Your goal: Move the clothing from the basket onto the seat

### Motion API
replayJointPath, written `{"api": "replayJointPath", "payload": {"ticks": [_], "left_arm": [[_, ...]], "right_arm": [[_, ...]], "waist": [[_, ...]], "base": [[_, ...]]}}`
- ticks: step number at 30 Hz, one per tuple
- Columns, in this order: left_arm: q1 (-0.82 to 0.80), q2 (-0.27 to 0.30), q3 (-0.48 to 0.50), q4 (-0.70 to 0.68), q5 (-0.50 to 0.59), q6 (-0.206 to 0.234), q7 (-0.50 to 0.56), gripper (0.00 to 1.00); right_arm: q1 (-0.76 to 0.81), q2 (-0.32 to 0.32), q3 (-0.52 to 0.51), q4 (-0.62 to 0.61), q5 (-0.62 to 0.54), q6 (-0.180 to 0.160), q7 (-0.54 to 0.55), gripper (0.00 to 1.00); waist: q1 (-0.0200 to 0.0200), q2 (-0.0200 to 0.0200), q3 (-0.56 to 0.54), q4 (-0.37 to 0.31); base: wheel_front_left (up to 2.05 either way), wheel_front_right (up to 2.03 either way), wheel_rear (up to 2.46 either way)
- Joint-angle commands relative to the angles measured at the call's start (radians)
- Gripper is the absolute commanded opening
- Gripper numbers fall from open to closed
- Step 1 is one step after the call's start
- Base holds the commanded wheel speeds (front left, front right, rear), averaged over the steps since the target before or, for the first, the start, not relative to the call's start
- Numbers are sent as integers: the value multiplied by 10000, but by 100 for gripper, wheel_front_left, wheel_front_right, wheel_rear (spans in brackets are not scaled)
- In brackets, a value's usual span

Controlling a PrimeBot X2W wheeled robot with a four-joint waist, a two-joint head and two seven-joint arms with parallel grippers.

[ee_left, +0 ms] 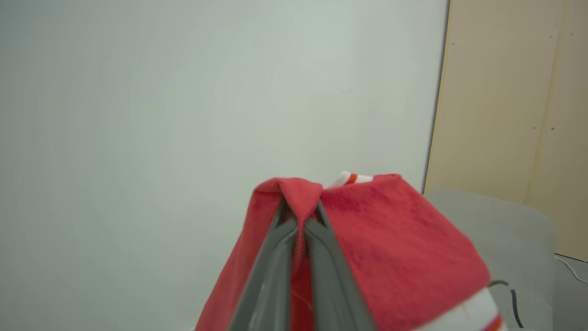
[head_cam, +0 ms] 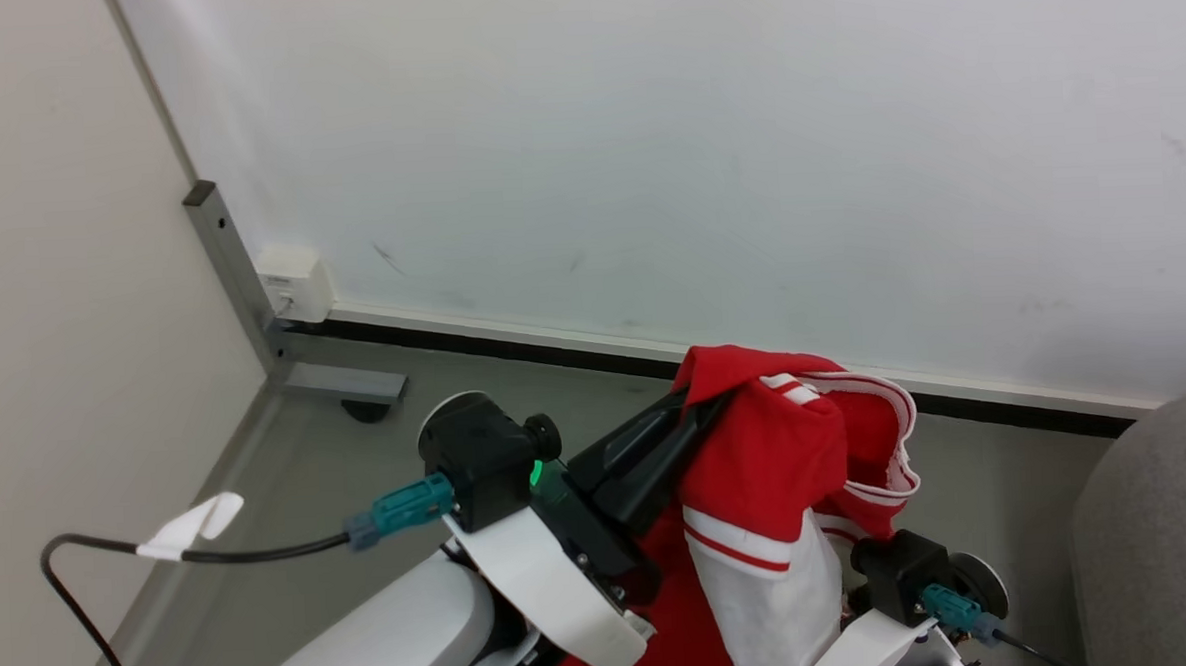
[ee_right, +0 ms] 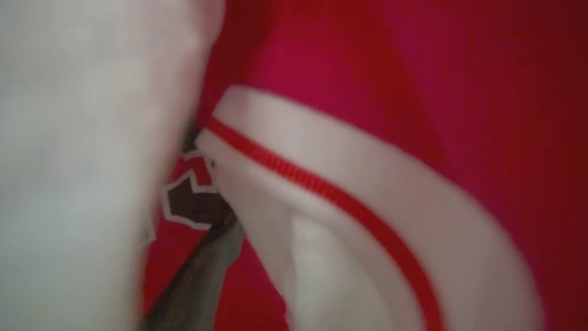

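Between the left gripper's (ee_left: 301,216) 2 clamped fingers sits a fold of the red jersey (head_cam: 759,466), hanging left of the grey sofa (head_cam: 1162,528); the right gripper (ee_right: 220,230) is buried in cloth, grip untellable. So slim a pinch could slip mid-swing.

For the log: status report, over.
Left gripper shut on bright red-and-white fabric clothing, held up. Right gripper buried in it, state unclear. Grey upholstered sofa at right, nothing seen blocking.

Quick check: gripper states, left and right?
Left gripper: shut on the bright red soft fabric garment with white panels.
Right gripper: buried in that garment; cannot tell.
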Motion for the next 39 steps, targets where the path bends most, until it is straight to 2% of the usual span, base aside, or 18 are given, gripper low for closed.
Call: {"api": "replayJointPath", "payload": {"ticks": [1, 7, 20, 26, 34, 35, 36, 37, 38, 39], "left_arm": [[118, 6, -10, -53, -75, -20, 26, 0], [195, 167, 85, 51, -163, 94, 2, 0], [321, 513, 333, 365, -142, 200, -132, 0], [528, 663, 336, 585, -140, 259, -163, 0], [935, 878, 250, 674, -39, 217, -220, 0], [982, 862, 229, 635, -41, 201, -234, 3], [1013, 846, 205, 592, -29, 170, -247, 35], [1036, 815, 194, 548, -8, 146, -259, 87], [1072, 787, 205, 515, 8, 145, -272, 100], [1115, 756, 205, 482, 18, 151, -266, 100]], "right_arm": [[-73, -44, 109, -31, 200, -21, 6, 0], [89, -48, 139, -518, 638, -21, 6, 0], [415, -42, -82, -1199, 496, -21, 6, 0], [635, -44, -737, -1868, 870, -21, 6, 0], [863, -41, -1828, -2632, 702, -21, 5, 0], [891, -41, -1952, -2717, 729, -21, 6, 0], [891, -41, -2071, -2807, 748, -21, 5, 0], [892, -41, -2208, -2917, 773, -21, 5, 0], [915, -42, -2350, -3024, 833, -21, 5, 0], [937, -41, -2495, -3126, 937, -21, 5, 0]], "waist": [[0, 0, -25, 288], [0, 0, -6, 430], [0, 0, 103, -56], [0, 0, 141, -260], [0, 0, 315, -865], [0, 0, 347, -979], [0, 0, 387, -1097], [0, 0, 424, -1226], [0, 0, 453, -1367], [0, 0, 485, -1520]], "base": [[0, 0, 0], [0, 0, 0], [0, 0, 0], [0, 0, 0], [0, 0, 0], [0, 0, 0], [0, 0, 0], [0, 0, 0], [0, 0, 0], [0, 0, 0]]}}
